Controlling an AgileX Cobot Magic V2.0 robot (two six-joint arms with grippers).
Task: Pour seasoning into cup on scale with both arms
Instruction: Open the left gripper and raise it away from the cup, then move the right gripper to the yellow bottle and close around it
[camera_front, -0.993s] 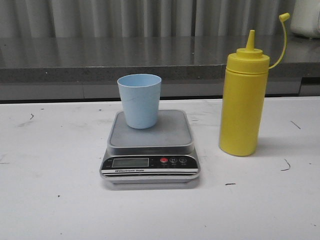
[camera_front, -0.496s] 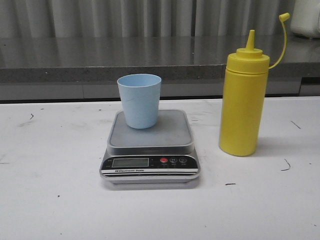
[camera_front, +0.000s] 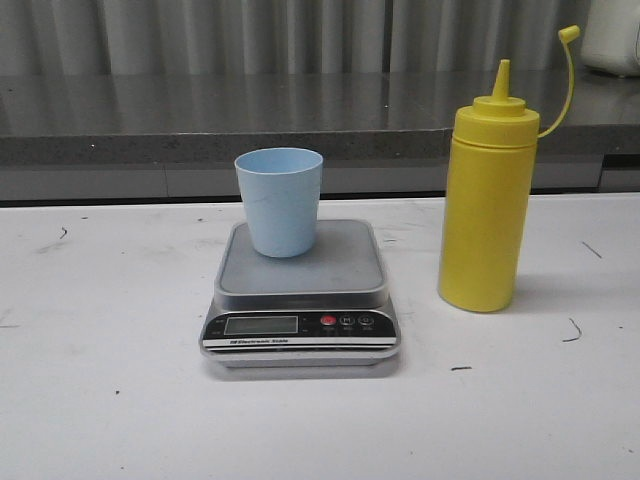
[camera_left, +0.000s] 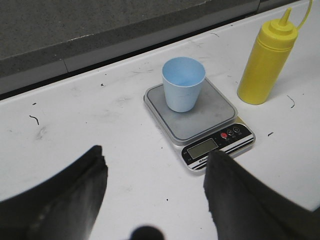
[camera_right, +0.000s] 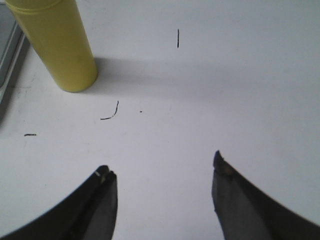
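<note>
A light blue cup (camera_front: 279, 200) stands upright on the steel platform of the silver-grey scale (camera_front: 300, 300) at the table's middle. To its right the tall yellow seasoning bottle (camera_front: 487, 200) stands on the table, its cap hanging on a thin tether. The left wrist view shows the cup (camera_left: 183, 83), the scale (camera_left: 207, 120) and the seasoning bottle (camera_left: 266, 60) beyond my left gripper (camera_left: 156, 152), which is open with nothing between its fingers. My right gripper (camera_right: 161, 169) is open over bare table, the seasoning bottle's base (camera_right: 57, 42) ahead of it. Neither arm shows in the front view.
A grey counter ledge (camera_front: 200, 125) runs along the back of the white table (camera_front: 100, 400). A white object (camera_front: 612, 35) sits at the far right on that ledge. Small dark marks dot the tabletop.
</note>
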